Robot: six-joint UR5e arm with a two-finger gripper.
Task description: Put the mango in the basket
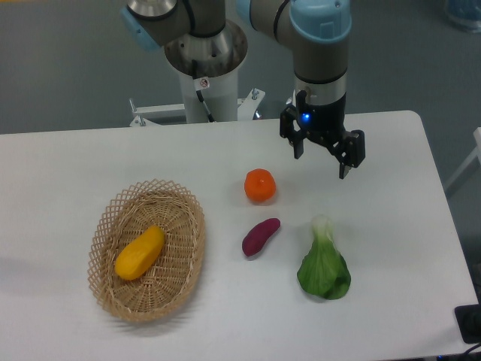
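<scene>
1. I see the basket (147,250) as tan woven straw, rough, with an open lattice rim.
2. The mango (140,253) in it looks smooth and waxy, with a dull sheen.
3. My table (68,165) has a smooth, matt white top.
4. The gripper (321,156) looks like matt black metal or plastic; I cannot tell which.
5. The arm (320,45) above it is smooth grey with glossy blue plastic caps.
6. The orange (260,185) has a faintly shiny skin.
7. The purple vegetable (260,236) is smooth and matt.
8. The leafy green (324,264) looks soft, its leaves slightly glossy.
</scene>
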